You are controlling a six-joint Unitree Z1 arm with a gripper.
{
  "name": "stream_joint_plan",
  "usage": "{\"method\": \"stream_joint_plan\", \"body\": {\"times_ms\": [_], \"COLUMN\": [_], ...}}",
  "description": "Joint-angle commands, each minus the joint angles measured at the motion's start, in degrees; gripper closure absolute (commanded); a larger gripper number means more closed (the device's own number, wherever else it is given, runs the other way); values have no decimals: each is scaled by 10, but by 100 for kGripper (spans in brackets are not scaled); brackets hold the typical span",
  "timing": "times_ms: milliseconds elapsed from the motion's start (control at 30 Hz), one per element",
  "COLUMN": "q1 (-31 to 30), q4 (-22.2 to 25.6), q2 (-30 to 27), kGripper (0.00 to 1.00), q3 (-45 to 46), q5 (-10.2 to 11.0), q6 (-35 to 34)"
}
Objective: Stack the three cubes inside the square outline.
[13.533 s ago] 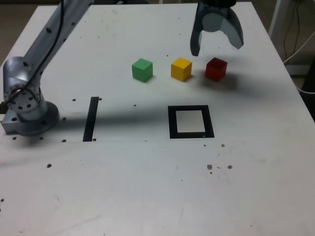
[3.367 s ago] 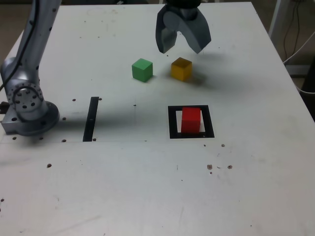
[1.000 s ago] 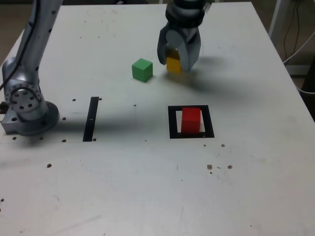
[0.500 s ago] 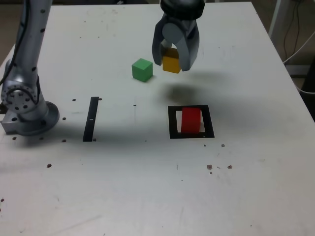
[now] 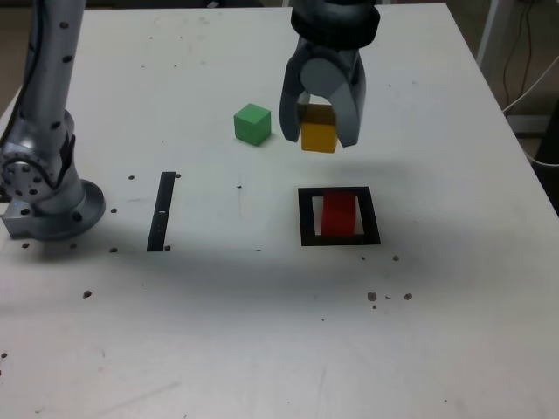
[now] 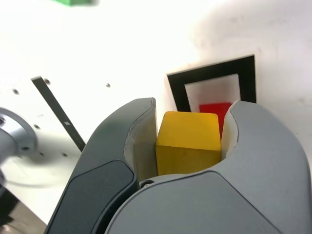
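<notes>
My gripper (image 5: 320, 138) is shut on the yellow cube (image 5: 319, 136) and holds it in the air, behind the square outline (image 5: 340, 238) and a little to the exterior view's left of it. The red cube (image 5: 339, 213) sits inside the outline's white centre. On the table at the exterior view's left of the gripper rests the green cube (image 5: 252, 124). In the wrist view the yellow cube (image 6: 187, 142) is clamped between both fingers (image 6: 134, 139), with the red cube (image 6: 215, 112) and the outline (image 6: 178, 91) beyond it. The green cube (image 6: 75, 2) barely shows at that picture's edge.
A narrow black strip (image 5: 162, 210) lies on the table at the exterior view's left of the outline. The arm's grey base (image 5: 48, 196) stands at the far left. Small dark specks dot the white table (image 5: 262, 332). Cables hang past the table's right edge.
The gripper closed on the yellow cube, lifted it off the table and has carried it nearer the outline. The red and green cubes have stayed put over the last second.
</notes>
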Motion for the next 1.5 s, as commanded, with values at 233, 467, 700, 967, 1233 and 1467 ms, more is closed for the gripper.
{"method": "stream_joint_plan", "body": {"times_ms": [233, 467, 700, 967, 1233, 1467], "q1": [-28, -51, -71, -80, -80, -80], "q4": [-2, -12, -27, -50, -69, -79], "q2": [16, 25, 35, 44, 47, 50], "kGripper": [60, 60, 60, 60, 60, 59], "q3": [-11, 0, 12, 35, 39, 40], "q5": [-18, -25, -34, -39, -39, -37], "q6": [-74, -94, -110, -119, -119, -119]}}
